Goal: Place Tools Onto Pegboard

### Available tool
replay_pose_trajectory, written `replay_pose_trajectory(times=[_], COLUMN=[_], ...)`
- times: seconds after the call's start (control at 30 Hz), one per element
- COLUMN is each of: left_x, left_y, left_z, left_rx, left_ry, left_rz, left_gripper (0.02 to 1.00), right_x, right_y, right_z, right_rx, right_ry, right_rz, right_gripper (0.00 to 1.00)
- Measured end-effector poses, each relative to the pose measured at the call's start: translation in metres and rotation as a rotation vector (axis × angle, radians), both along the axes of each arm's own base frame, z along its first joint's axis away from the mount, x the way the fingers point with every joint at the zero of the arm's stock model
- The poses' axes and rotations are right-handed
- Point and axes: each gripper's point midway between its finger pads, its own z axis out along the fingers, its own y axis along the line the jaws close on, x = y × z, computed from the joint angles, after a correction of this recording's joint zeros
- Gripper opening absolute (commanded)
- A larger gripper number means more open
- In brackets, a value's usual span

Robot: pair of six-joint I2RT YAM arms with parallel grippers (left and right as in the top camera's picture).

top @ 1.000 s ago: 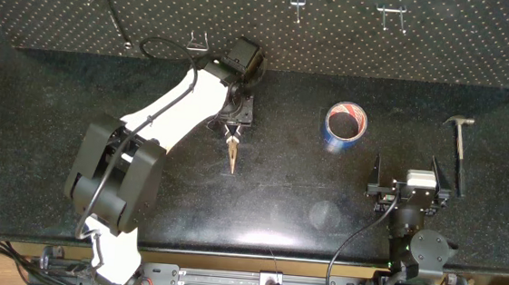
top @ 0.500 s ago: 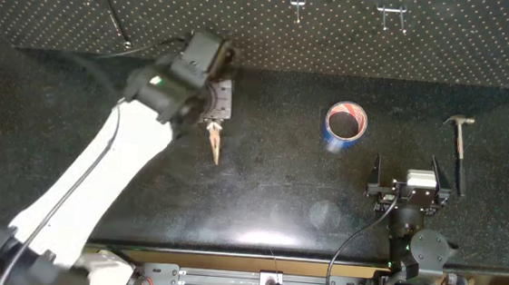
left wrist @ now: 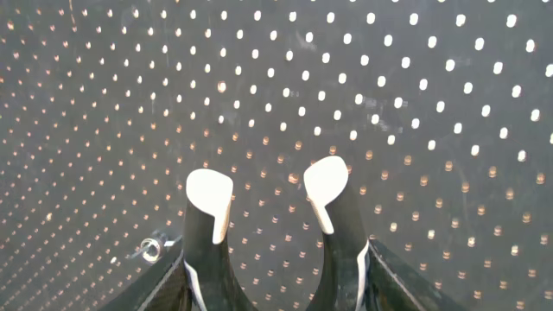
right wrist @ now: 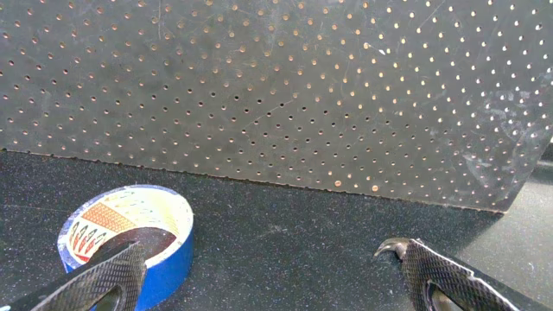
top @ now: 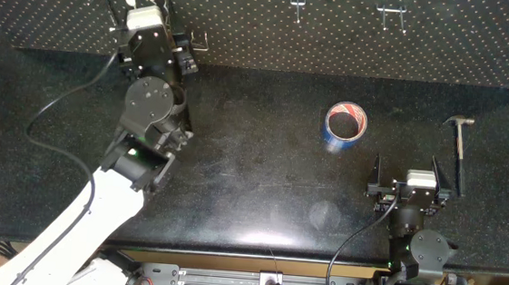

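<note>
— Where are the pliers (left wrist: 210,195)?
— Clamped in my left pincer (top: 152,25), white-tipped handles facing the pegboard (left wrist: 415,104).
— Your right pincer (top: 407,169)?
— Spread wide, near the tape (top: 345,123) and hammer (top: 459,140) lying on the table (top: 261,179).

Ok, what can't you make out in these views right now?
Pliers: left wrist view, head cut off by the bottom edge; only two white-tipped handles show.
Hammer: right wrist view, all but the claw sits behind the right gripper's finger.
Tape roll: same view, near side behind the other finger.
</note>
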Motion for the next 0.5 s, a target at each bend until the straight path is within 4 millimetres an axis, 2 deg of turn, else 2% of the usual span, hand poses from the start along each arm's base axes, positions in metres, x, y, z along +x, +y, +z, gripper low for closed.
replay_pose_trajectory(times=[0.1, 0.27, 0.5], left_x=[0.012, 0.034, 0.05], left_y=[-0.005, -0.017, -0.022], left_z=[-0.006, -0.03, -0.061], left_rx=[0.005, 0.006, 0.036], left_ry=[-0.023, -0.03, 0.027], left_rz=[0.009, 0.001, -0.005], left_gripper=[0.027, 0.029, 0.029], right_x=[0.0, 0.0, 0.0], right_y=[0.0, 0.0, 0.0], right_z=[0.0, 0.0, 0.0], right_rx=[0.0, 0.0, 0.0], right_ry=[0.0, 0.0, 0.0], right_rz=[0.0, 0.0, 0.0], right_gripper=[0.976, 0.976, 0.976])
